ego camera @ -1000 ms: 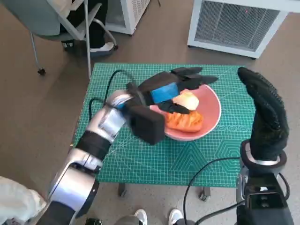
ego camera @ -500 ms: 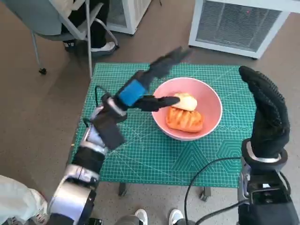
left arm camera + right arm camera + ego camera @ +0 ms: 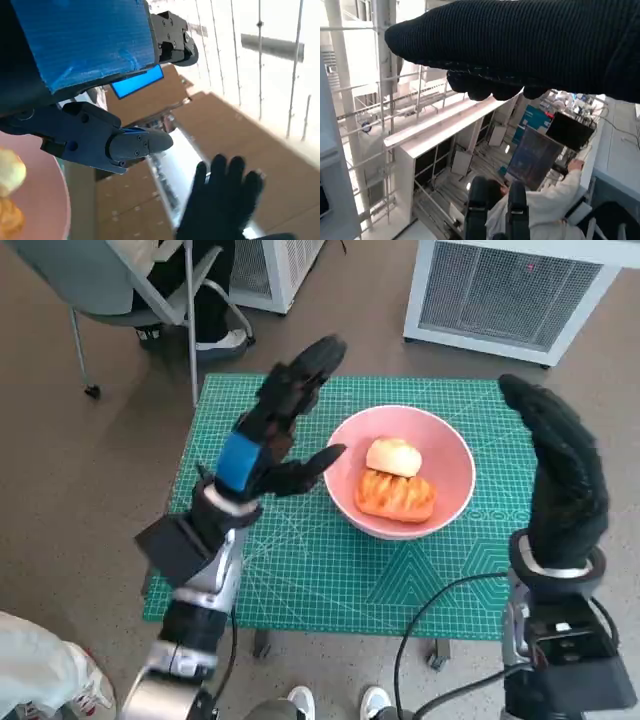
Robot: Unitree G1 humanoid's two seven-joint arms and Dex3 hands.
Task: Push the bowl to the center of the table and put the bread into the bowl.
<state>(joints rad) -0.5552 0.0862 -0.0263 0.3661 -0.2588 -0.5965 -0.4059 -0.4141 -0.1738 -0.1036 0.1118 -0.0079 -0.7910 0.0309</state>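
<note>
A pink bowl (image 3: 450, 475) stands near the middle of the green cutting mat (image 3: 300, 570). Two pieces of bread lie in it: a pale round roll (image 3: 394, 456) and an orange-brown grilled loaf (image 3: 396, 495). My left hand (image 3: 268, 435) is raised above the mat to the left of the bowl, fingers spread, holding nothing. In the left wrist view the bowl rim (image 3: 57, 200) and the roll (image 3: 10, 172) show at the edge, beyond the black fingers (image 3: 135, 145). My right hand (image 3: 560, 475) in the black glove is held upright beside the bowl's right side, empty; the glove (image 3: 520, 50) fills the top of the right wrist view.
The mat covers a small table. A grey chair (image 3: 120, 290) with a seated person's legs stands at the back left, and a white vented unit (image 3: 510, 290) at the back right. A person in white (image 3: 540, 210) sits at a screen in the right wrist view.
My left hand has drawn back from over the bowl to its left and risen, fingers spread. The bread stays in the bowl. The right hand has barely moved.
</note>
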